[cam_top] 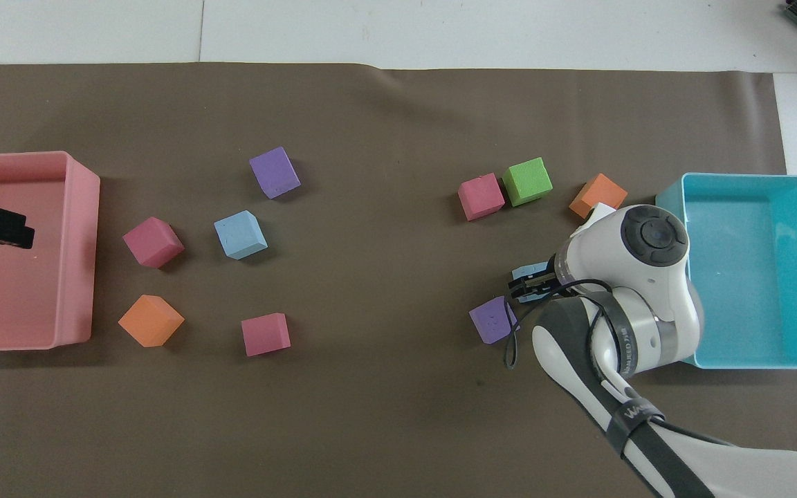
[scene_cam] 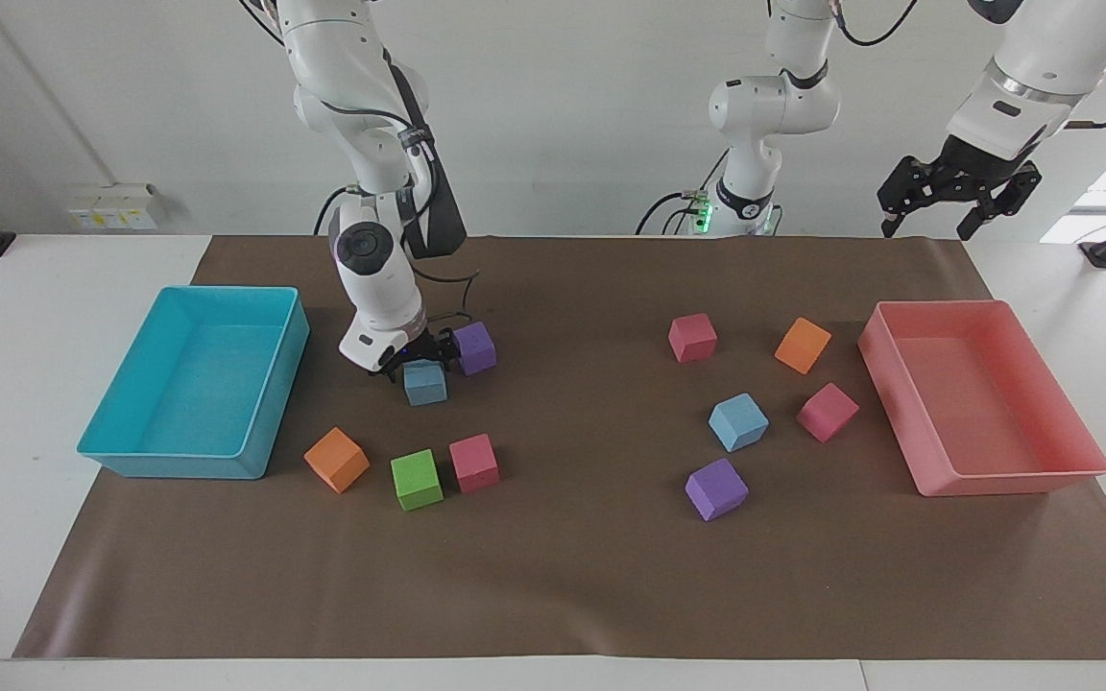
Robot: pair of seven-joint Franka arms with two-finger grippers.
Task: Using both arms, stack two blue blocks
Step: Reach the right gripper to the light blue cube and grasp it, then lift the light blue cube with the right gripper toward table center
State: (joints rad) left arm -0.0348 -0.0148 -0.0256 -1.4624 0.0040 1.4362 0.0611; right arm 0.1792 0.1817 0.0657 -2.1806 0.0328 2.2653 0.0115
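Note:
One blue block [scene_cam: 425, 386] [cam_top: 528, 298] lies toward the right arm's end of the table, touching or nearly touching a purple cube [scene_cam: 474, 347]. My right gripper [scene_cam: 416, 363] [cam_top: 526, 283] hangs low right over this block, open, its fingertips at the level of the block's top; the wrist hides most of the block in the overhead view. The other blue block [scene_cam: 737, 420] [cam_top: 240, 234] sits alone toward the left arm's end. My left gripper [scene_cam: 927, 230] [cam_top: 4, 228] waits open and empty, high over the pink tray [scene_cam: 1004, 475].
A turquoise tray [scene_cam: 190, 461] stands at the right arm's end. Orange [scene_cam: 336, 459], green [scene_cam: 416, 479] and pink [scene_cam: 473, 463] cubes lie farther from the robots than the right gripper. Around the other blue block are pink, orange and purple [scene_cam: 716, 488] cubes.

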